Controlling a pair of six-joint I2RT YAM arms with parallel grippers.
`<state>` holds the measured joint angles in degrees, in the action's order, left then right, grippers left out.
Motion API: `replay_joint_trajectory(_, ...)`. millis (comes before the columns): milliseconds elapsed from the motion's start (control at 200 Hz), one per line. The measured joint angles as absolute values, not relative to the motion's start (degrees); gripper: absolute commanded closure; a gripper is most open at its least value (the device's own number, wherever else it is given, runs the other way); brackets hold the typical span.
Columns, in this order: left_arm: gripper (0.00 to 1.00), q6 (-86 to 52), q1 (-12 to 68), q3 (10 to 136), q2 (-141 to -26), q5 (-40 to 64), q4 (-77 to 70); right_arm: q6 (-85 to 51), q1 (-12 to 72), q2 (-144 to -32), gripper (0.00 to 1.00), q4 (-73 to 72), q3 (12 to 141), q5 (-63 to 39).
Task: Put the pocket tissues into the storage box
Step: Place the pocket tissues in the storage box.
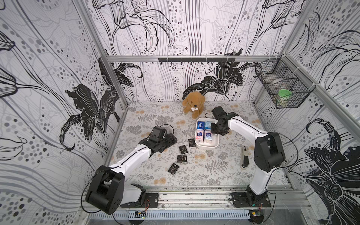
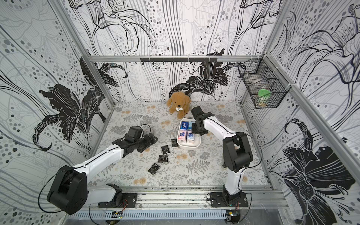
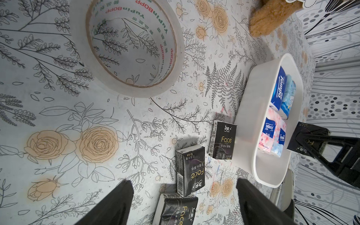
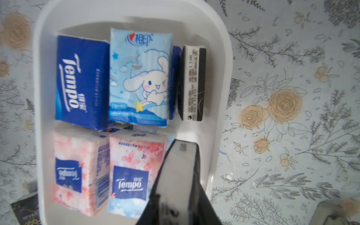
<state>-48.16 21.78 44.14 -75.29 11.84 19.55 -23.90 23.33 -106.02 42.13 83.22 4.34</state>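
Several pocket tissues (image 4: 138, 78) fill the storage box (image 4: 220, 81); four black packets (image 1: 182, 149) lie on the surface (image 1: 214, 175). Left tool (image 3: 184, 182) wide, empty; right tool (image 4: 185, 145) narrow above the box.

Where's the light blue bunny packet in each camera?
In a top view: light blue packet, white box's far row.
In a top view: same packet, same row.
Left wrist: light blue packet beyond the dark blue packet.
Right wrist: light blue packet beside the dark blue packet.
Shared landmark: the white box.
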Motion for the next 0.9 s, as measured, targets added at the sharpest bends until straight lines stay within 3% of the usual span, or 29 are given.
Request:
replay_joint_trajectory(135, 0.12, -48.2, 21.8, 44.1, -75.4, 11.8, 19.6, -23.2, 22.9, -107.7, 0.72, 41.9, 83.3, 3.6)
replay_joint_trajectory(436, 0.12, -48.1, 21.9, 44.2, -75.4, 11.8, 19.7, -22.9, 22.9, -109.6, 0.51, 42.2, 84.8, 4.2)
replay_joint_trajectory(746, 0.12, -48.3, 21.9, 44.4, -75.4, 11.6, 19.2, -24.1, 23.3, -104.2, 0.47, 42.8, 86.8, 4.3)
replay_joint_trajectory(901, 0.12, -49.4, 21.1, 44.3, -75.4, 11.4, 18.0, -26.6, 27.9, -100.3, 0.45, 42.0, 86.8, 3.1)
